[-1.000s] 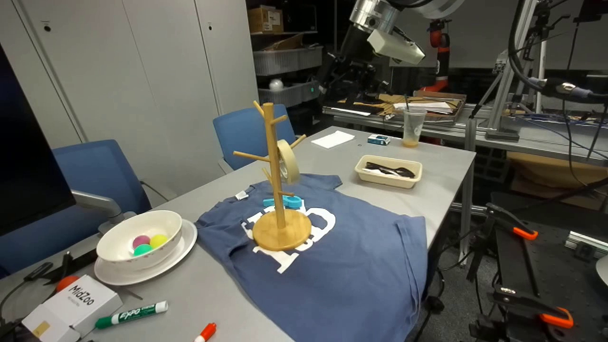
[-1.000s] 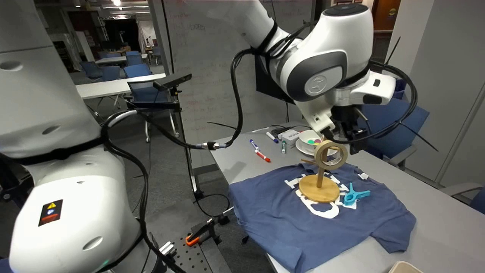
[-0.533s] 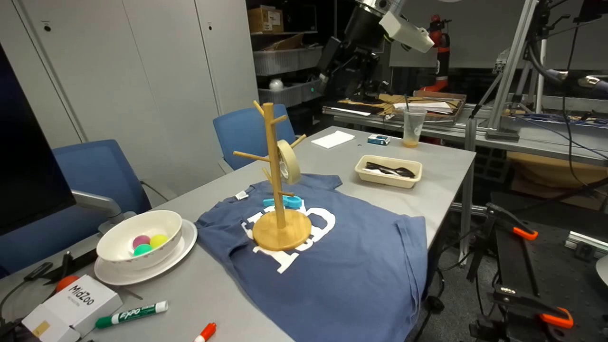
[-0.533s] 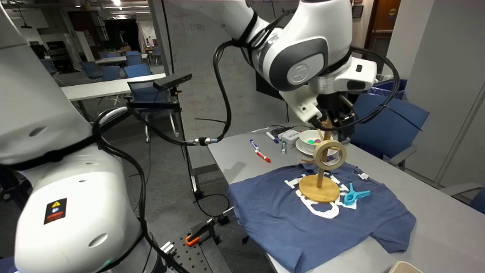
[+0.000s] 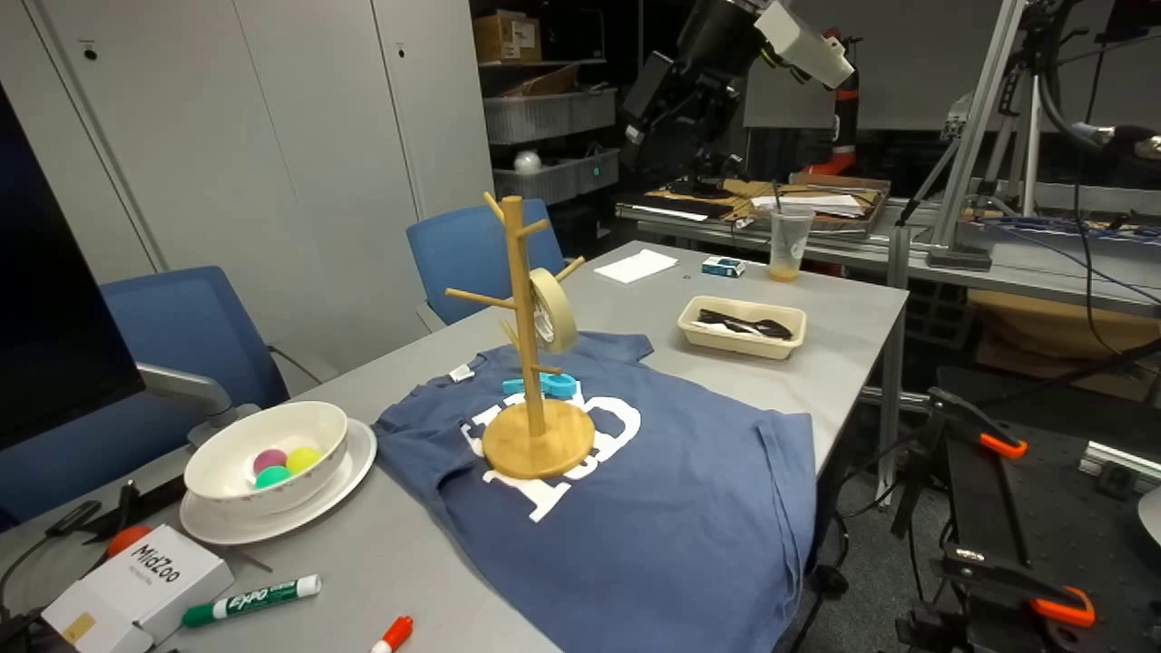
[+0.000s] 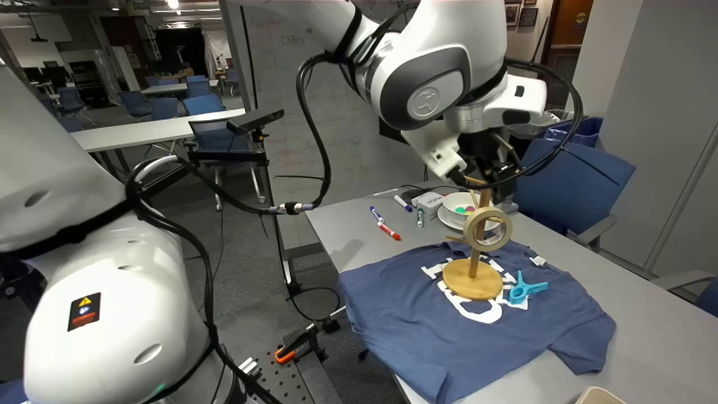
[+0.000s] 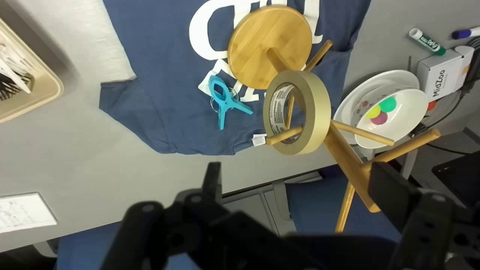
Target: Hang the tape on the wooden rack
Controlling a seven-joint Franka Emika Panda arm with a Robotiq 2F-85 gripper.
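Observation:
The tape (image 5: 556, 313), a cream ring, hangs on a peg of the wooden rack (image 5: 540, 444). It also hangs there in an exterior view (image 6: 470, 232). In the wrist view the peg passes through the hole of the tape (image 7: 318, 112), and its tip sticks out in front. The rack stands upright on its round base (image 6: 472, 283); its pole runs toward the camera in the wrist view (image 7: 347, 165). My gripper (image 7: 300, 174) is open and empty, its fingers wide apart. It is above and apart from the tape, and shows in both exterior views (image 5: 667, 136) (image 6: 496, 182).
A blue T-shirt (image 5: 671, 490) lies under the rack. A turquoise clamp (image 6: 524, 288) lies beside the base. A white bowl (image 5: 218, 472) with coloured balls, a white box (image 5: 150, 580) and markers stand on one side. A beige tray (image 5: 744, 343) and a cup (image 5: 789, 240) stand elsewhere on the table.
My gripper has moved up and away from the rack and the tape. The tape stays on its peg and has shifted only very slightly. The rack has not moved.

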